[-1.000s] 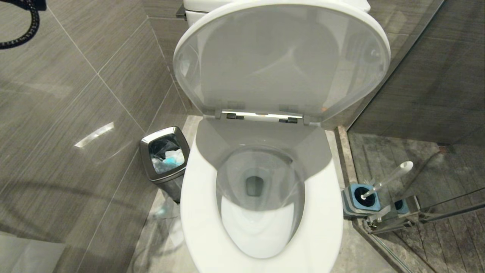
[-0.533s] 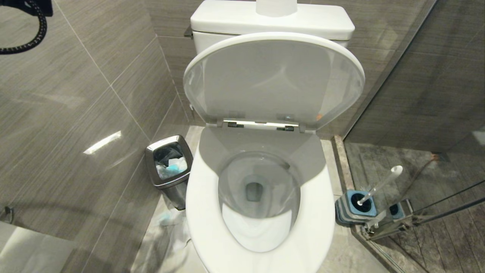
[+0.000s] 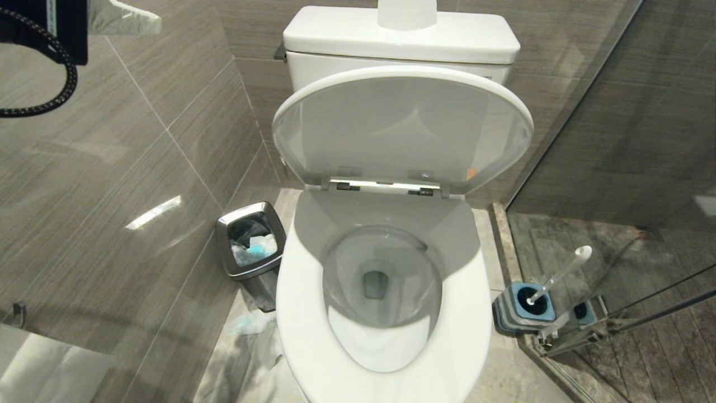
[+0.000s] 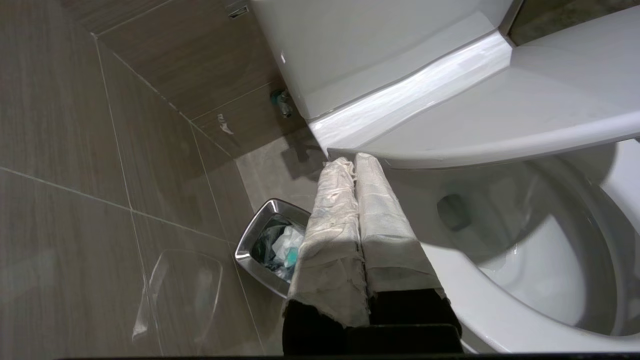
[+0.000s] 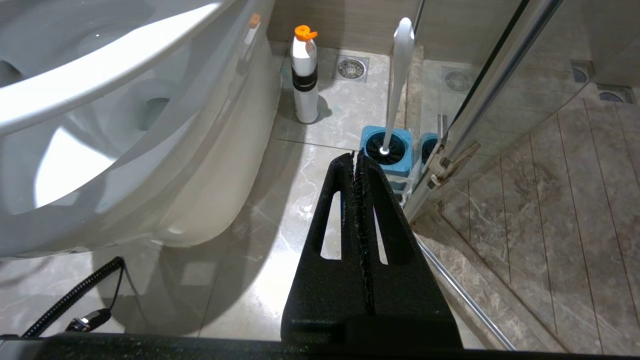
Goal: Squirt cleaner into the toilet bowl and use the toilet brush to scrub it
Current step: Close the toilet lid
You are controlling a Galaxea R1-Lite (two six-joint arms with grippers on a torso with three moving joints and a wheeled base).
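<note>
- Left gripper [image 4: 356,165]: cloth-wrapped fingers pressed together, empty, raised left of the toilet bowl [image 3: 386,341] beside its lifted lid.
- Right gripper [image 5: 357,160]: jaws together, empty, low at the right, near the toilet brush [image 3: 559,272].
- Brush: likely light, stiff and smooth; best gripped mid-handle. It stands in the blue holder [image 3: 523,308], which hides its bristles.
- White bottle [image 5: 305,75]: contents cannot be told.
</note>
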